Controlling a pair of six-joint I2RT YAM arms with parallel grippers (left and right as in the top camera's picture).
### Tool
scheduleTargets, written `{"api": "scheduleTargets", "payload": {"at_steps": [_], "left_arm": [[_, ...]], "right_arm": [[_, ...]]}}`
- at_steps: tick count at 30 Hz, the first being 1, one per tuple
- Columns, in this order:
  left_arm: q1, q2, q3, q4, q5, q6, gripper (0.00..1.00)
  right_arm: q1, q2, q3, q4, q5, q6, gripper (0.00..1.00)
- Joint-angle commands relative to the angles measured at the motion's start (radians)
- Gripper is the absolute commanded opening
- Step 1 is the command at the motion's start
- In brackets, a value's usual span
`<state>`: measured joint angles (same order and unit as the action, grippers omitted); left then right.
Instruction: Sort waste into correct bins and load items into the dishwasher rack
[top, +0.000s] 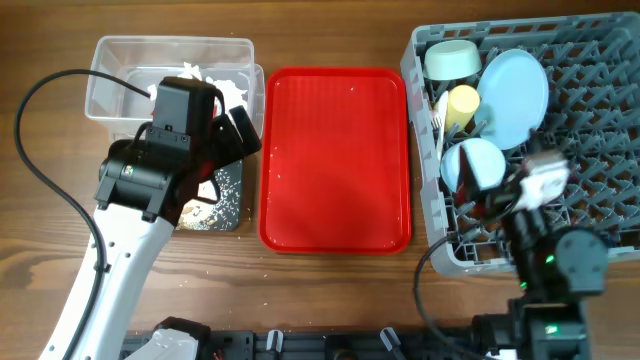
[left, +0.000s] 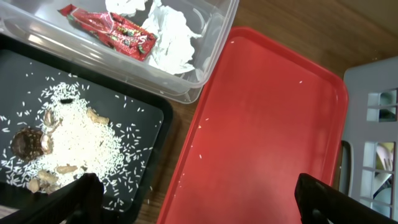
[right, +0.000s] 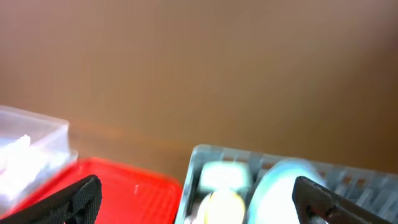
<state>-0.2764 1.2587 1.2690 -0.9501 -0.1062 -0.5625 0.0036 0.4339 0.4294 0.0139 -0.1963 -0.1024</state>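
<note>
My left gripper (left: 199, 199) is open and empty, hovering over the gap between the black tray (left: 25, 81) and the red tray (left: 267, 124). The black tray holds rice and beige food scraps (left: 68, 143). The clear tub (left: 211, 56) holds the red wrapper (left: 115, 31) and white tissue wads (left: 171, 37). The grey dishwasher rack (top: 600, 100) holds the pale green bowl (top: 452, 58), light blue plate (top: 515, 98), yellow cup (top: 462, 105), light blue bowl (top: 475, 165) and a white fork (top: 438, 125). My right gripper (right: 199, 199) is open and empty above the rack's near left part.
The flat red serving tray (top: 335, 160) lies between the bins and the rack, with only a few rice grains on it. A few grains lie on the wood beside the black tray. The left arm (top: 160, 160) covers much of the black tray from above.
</note>
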Motion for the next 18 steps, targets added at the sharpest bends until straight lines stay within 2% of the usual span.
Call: {"api": "scheduleTargets", "payload": {"at_steps": [1,9,18], "left_arm": [[0.006,-0.001,0.005,0.002,0.005,0.005,1.00],[0.006,-0.001,0.005,0.002,0.005,0.005,1.00],[0.006,-0.001,0.005,0.002,0.005,0.005,1.00]], "right_arm": [[-0.005,-0.147,-0.172,0.034,-0.046,0.041,1.00],[-0.005,-0.334,-0.373,0.056,-0.054,0.113,1.00],[-0.005,-0.421,-0.423,0.003,-0.051,0.105,1.00]]}}
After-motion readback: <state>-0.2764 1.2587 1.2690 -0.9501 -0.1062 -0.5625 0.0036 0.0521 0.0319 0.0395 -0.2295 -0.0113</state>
